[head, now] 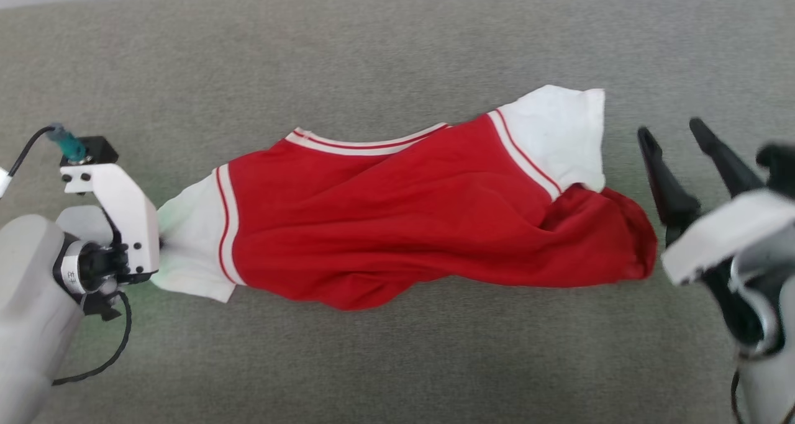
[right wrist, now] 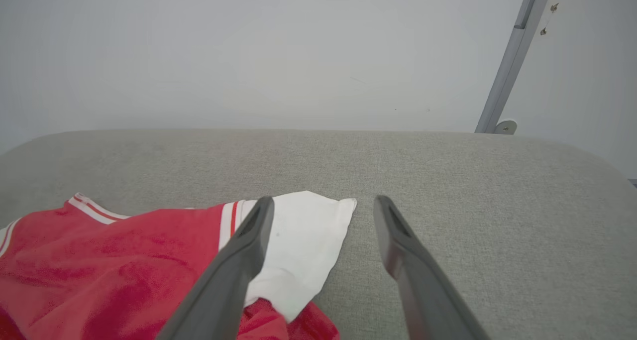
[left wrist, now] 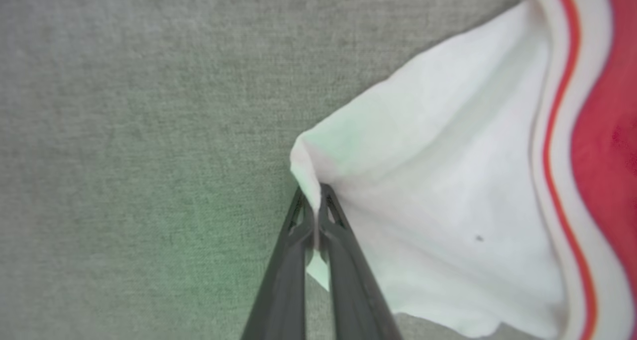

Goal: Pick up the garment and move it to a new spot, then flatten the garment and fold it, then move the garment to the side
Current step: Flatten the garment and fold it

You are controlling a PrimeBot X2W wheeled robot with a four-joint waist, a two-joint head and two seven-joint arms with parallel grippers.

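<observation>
The left gripper [left wrist: 314, 200] pinched tight on a white sleeve [left wrist: 438, 180] of the garment [head: 385, 219]; right gripper [right wrist: 323, 200] spread wide, empty

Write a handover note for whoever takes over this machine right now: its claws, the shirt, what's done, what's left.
The left gripper is shut on the edge of one white sleeve of the garment.
The right gripper is open and empty, beside the garment's other end and apparently clear of it.
The garment lies rumpled across the grey cushion, neither flat nor folded.
Done: one sleeve gripped.
Left: spread it flat, fold it, move it aside.
</observation>
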